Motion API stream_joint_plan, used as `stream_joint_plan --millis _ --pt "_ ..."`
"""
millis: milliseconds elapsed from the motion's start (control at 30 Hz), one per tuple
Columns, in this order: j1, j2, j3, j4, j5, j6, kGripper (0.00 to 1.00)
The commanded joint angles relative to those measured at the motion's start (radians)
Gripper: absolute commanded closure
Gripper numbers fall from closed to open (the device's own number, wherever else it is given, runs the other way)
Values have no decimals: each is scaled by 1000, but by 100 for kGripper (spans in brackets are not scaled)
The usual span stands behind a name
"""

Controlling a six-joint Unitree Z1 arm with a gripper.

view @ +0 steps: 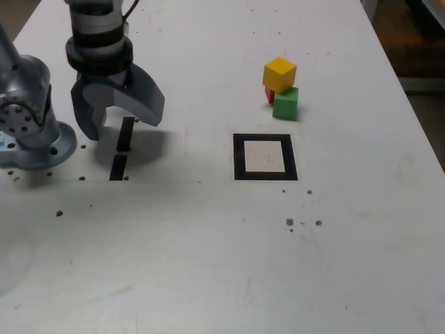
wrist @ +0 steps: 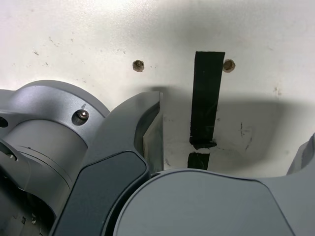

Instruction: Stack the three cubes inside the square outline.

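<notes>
Tool: the grey two-jawed tool (view: 117,118) points down at the white worktop (view: 208,264) on the exterior view's left, jaws spread wide and holding nothing.
Under the tool: two short black tape strips (view: 122,147) lie end to end on the worktop between the jaws; the wrist view shows the same strips (wrist: 205,105) with a small gap between them.
Beside the tool: the arm's round grey base (view: 31,139) stands at the exterior view's left edge.
Square outline: the flat black square outline with a white centre (view: 265,157) lies well apart from the tool, toward the exterior view's right.
Cubes: just beyond the outline, the small green cube (view: 286,104) and the small red cube (view: 269,94), mostly hidden, sit touching on the worktop; the small yellow cube (view: 279,74) rests on top of them.
</notes>
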State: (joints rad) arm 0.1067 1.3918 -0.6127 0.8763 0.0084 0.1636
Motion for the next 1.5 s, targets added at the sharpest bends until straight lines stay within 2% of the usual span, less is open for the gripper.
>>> stream_joint_plan --millis 0,333,600,667,800,1000,1233,1467 --pt "2 -7 3 1 5 -6 0" --pt "2 -11 -4 27 6 -21 0" --pt "55 -21 -107 149 1 -30 0" --pt "72 -11 -174 178 -3 -23 0" --pt "67 50 -405 233 -19 -2 1" --pt "64 158 -760 410 -44 1 1" --pt "73 320 -1094 559 -10 -1 1" --pt "111 428 -1266 606 8 -5 1"
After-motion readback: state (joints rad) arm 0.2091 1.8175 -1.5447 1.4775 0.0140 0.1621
